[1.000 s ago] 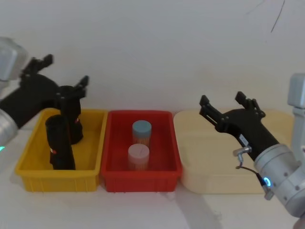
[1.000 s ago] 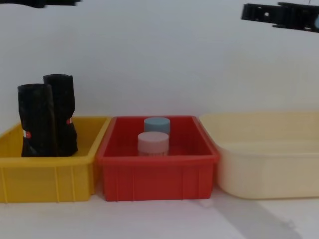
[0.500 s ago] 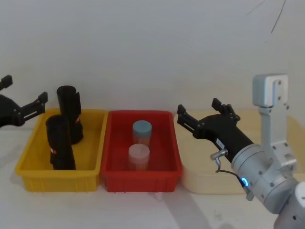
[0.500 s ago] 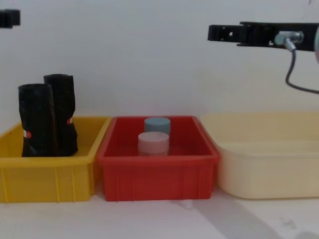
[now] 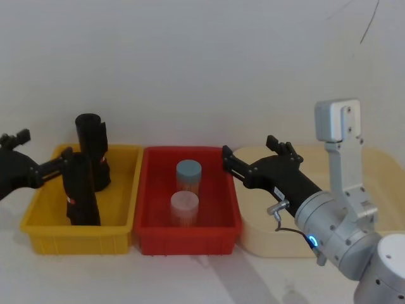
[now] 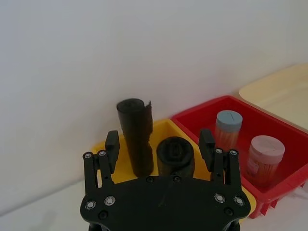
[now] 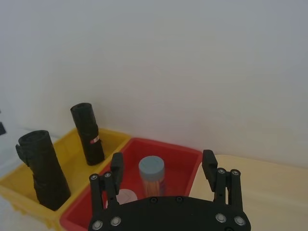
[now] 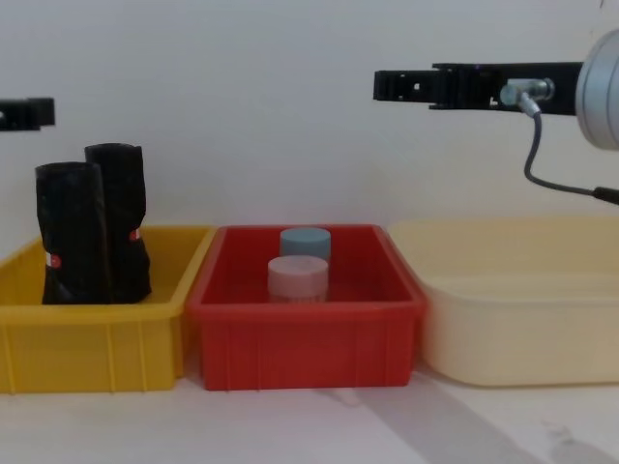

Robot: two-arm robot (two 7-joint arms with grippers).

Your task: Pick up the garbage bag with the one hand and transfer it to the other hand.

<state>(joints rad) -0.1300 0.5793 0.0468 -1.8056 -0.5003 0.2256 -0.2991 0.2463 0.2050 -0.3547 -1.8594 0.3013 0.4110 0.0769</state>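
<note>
I am holding my left jaws wide open and empty over the yellow bin's [image 5: 38, 225] left edge, facing the garbage bag [image 5: 81, 193]. The bag is standing upright at the bin's front, just in front of a second black roll [image 5: 92, 145]. My right jaws are hovering open and empty above the red bin's [image 5: 188, 239] right rim.
</note>
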